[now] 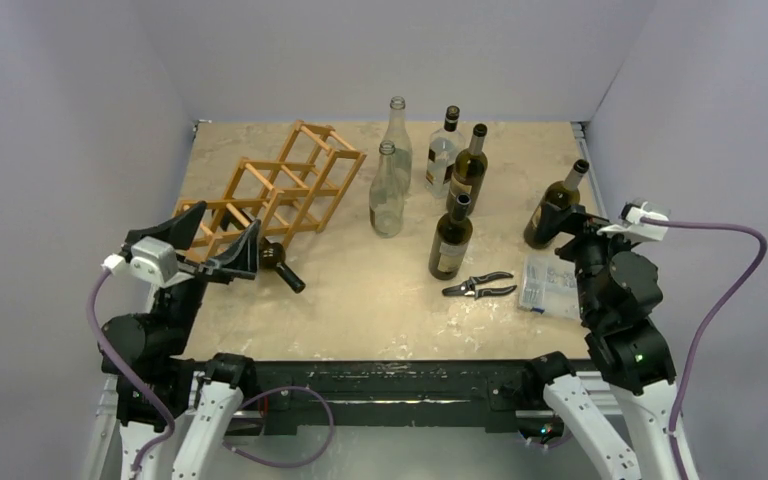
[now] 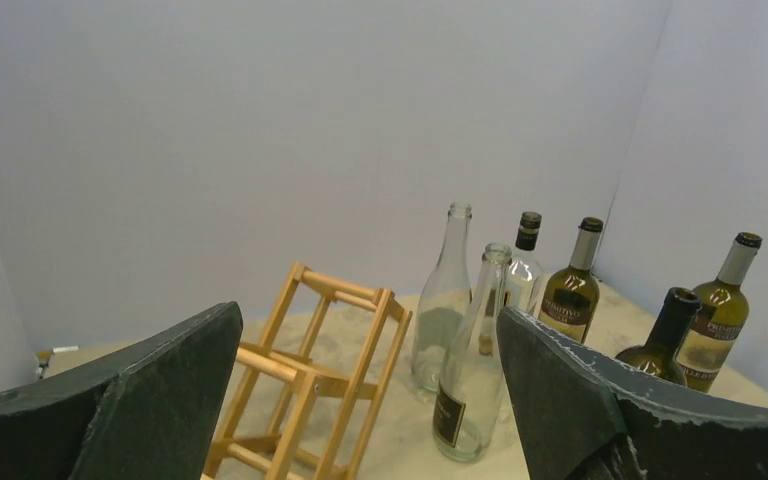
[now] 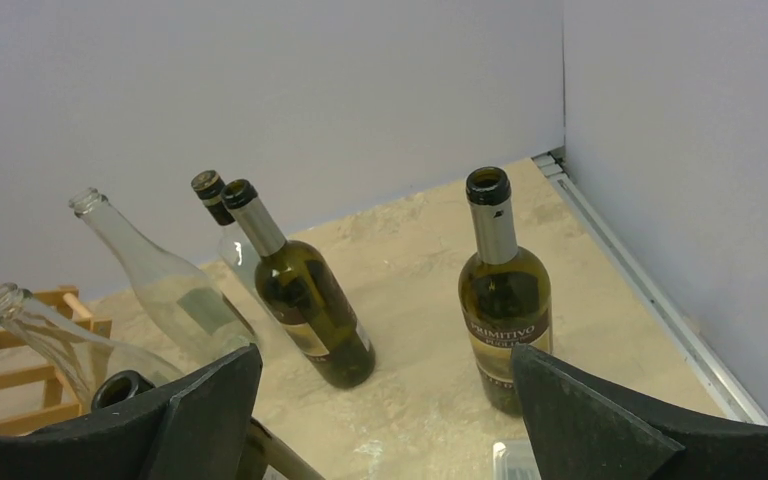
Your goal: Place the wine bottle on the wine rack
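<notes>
Left gripper (image 2: 370, 318) and right gripper (image 3: 385, 362): jaws spread wide, both empty. Dark bottle (image 1: 283, 265) lies on its side in the wine rack's (image 1: 275, 190) near end.

A lab test booth: plain grey wall panels (image 1: 360, 50) box in a mottled beige table (image 1: 360, 310).

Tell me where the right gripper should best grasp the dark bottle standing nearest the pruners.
Probably the body just below the shoulder of the dark bottle, coming level from its near right side: it stands upright, and a green bottle stands close behind.
</notes>
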Available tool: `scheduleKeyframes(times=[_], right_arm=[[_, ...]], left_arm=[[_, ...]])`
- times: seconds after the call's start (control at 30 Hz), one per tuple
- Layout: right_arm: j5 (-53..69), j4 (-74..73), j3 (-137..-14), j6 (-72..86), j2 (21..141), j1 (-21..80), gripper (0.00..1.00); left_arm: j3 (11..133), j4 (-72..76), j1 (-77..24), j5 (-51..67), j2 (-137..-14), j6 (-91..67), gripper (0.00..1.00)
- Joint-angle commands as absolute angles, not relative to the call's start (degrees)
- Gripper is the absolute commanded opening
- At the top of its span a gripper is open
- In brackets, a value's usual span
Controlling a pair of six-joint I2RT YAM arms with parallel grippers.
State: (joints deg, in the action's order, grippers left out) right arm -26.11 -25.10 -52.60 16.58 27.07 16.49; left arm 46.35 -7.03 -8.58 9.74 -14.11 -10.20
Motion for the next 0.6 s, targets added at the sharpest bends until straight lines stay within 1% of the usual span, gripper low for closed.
scheduleKeyframes(times=[0.0,0.07,0.13,0.23,0.3,0.33,0.43,0.57], right_arm=[[-23.93,-24.73,-54.60,18.65,29.20,16.57,0.99],[-20.66,-22.11,-53.74,17.78,28.95,16.54,0.99],[-17.94,-21.53,-54.12,18.32,28.98,16.61,0.99],[-15.95,-22.20,-55.29,18.98,30.24,16.58,0.99],[-14.50,-23.15,-56.29,18.65,31.76,16.60,0.99],[-13.99,-23.40,-56.85,18.65,32.35,16.61,0.99],[-16.00,-27.07,-60.30,23.02,34.33,16.61,0.99],[-9.03,-31.01,-65.39,20.47,38.05,16.61,0.99]], left_arm=[[48.19,-10.06,-8.09,7.68,-16.21,-14.50,1.00],[47.27,-9.48,-8.09,7.66,-15.87,-14.91,1.00],[47.00,-10.23,-8.11,4.93,-15.94,-17.73,1.00],[48.74,-15.23,-8.09,-5.37,-17.15,-27.13,1.00],[51.30,-22.05,-8.09,-13.23,-18.72,-35.40,1.00],[52.69,-25.16,-8.09,-15.08,-19.71,-37.65,1.00],[57.17,-32.16,-8.10,-12.61,-23.83,-38.13,1.00],[64.22,-39.72,-8.11,-4.87,-29.81,-36.80,1.00]])
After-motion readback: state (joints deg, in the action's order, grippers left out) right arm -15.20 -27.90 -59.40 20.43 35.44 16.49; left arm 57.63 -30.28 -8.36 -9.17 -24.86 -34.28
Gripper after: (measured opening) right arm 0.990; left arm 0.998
